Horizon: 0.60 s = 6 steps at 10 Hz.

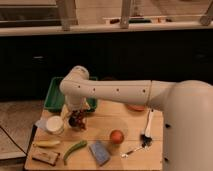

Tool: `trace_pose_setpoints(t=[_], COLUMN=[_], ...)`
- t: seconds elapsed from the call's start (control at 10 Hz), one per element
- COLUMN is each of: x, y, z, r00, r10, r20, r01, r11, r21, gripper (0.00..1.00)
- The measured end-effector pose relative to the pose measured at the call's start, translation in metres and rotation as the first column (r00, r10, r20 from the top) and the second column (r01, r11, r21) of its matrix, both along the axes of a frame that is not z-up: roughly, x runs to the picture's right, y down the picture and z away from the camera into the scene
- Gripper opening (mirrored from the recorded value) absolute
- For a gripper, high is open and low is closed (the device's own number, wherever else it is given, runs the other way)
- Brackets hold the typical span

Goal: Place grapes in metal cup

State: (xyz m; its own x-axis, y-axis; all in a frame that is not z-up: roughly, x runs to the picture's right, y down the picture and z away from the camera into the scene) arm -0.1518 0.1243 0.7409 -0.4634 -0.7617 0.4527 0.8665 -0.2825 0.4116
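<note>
The grapes point(77, 120), a small dark red-purple bunch, are on the wooden table point(125, 122) at its left side. My gripper point(76, 114) hangs open well above the bunch, and the white wrist overlaps the grapes in view. The metal cup point(54, 125), pale and round, stands upright just left of the grapes, close to the gripper. I see nothing inside the cup.
A green tray point(56, 95) lies behind the cup. An orange-red round fruit point(116, 136), a blue sponge point(99, 152), a green pepper point(74, 149), a yellow banana point(47, 143) and a brown block point(44, 156) lie in front. A white brush point(148, 125) lies at the right.
</note>
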Motion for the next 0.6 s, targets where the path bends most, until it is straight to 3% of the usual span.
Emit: trace_pose_setpoints(t=[0.6], x=[0.0012], y=[-0.0008], z=[-0.0006], r00=[1.0], r10=[0.001], r20=[0.002], r01=[-0.001], r11=[1.0], r21=[0.007], gripper=[0.8])
